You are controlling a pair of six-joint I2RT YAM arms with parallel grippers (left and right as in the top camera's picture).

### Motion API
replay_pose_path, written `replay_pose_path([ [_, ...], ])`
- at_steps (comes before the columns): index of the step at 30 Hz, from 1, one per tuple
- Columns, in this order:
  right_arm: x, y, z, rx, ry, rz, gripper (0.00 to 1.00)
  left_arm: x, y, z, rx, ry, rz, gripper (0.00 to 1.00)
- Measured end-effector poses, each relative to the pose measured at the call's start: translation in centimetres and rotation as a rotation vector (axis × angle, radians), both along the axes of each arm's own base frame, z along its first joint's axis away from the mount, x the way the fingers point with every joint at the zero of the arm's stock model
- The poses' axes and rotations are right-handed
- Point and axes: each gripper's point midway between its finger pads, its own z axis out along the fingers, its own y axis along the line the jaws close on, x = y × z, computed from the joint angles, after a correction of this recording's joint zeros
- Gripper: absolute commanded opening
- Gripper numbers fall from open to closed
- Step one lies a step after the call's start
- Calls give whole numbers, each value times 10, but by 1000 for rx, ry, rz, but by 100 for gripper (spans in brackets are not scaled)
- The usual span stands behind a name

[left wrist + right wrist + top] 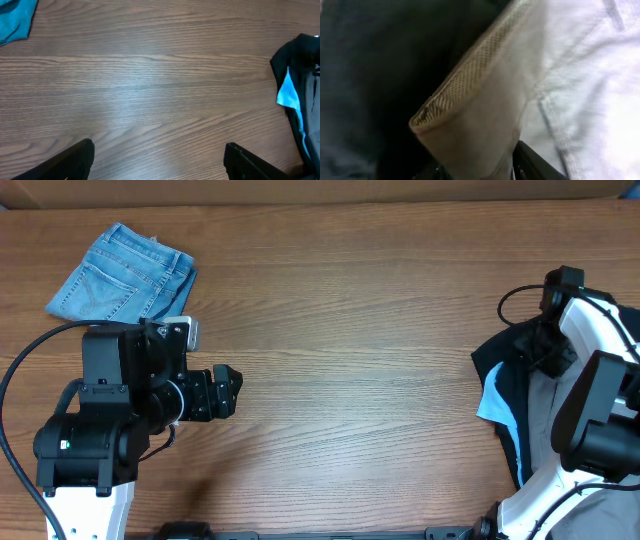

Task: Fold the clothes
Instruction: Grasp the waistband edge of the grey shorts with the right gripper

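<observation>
So the left gripper point(159, 146) is hanging over the bare wooden table point(350, 310) with its fingers spread wide and nothing between them. It isn't helping with anything right now.

The right gripper point(477, 170) is sitting down in the heap of clothes at the right edge of the table. In its wrist view a folded edge of the grey-khaki shorts point(480, 120) is running straight down between the two fingers, so I'm reading it as pinched on that cloth. From overhead the arm is hiding the fingers.

The shorts are lying bunched in that heap, partly under the right arm. They're mixed up with a dark garment point(500, 355) and a light-blue piece point(495, 400). The folded blue denim shorts point(125, 275) are sitting well apart, over on the left side.

Handling-wise, I'm guessing plain woven cloth: soft, floppy, fairly light, not slippery, nothing to break. It's probably going to sag from any single pinch and drag its neighbours along. Pale lining point(590, 75) is showing right beside the khaki, so something is looking turned out there, and grabbing lining alone is asking for a mess. I'd be going for a stitched outer edge near a corner, with the idle arm taking the matching corner so the whole thing can be spread flat.
</observation>
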Motion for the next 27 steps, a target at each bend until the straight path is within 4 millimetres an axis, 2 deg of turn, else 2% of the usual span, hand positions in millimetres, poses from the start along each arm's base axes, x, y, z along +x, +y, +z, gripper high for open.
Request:
replay_pose_path([
  [2, 2, 3, -1, 25, -3, 32, 61, 0, 0, 0, 0, -2, 0, 86],
  [10, 11, -3, 1, -9, -29, 67, 65, 2, 0, 2, 0, -12, 0, 86],
  [13, 15, -8, 2, -32, -46, 68, 60, 3, 0, 2, 0, -13, 0, 86],
  [16, 18, -10, 3, -44, -57, 71, 43, 3, 0, 2, 0, -15, 0, 87],
  [17, 18, -10, 3, -47, -54, 76, 41, 3, 0, 2, 0, -15, 0, 87],
  [24, 15, -11, 3, -53, -40, 74, 36, 4, 0, 3, 0, -19, 0, 87],
  [27, 12, -10, 5, -46, -25, 73, 29, 4, 0, 3, 0, -19, 0, 87],
])
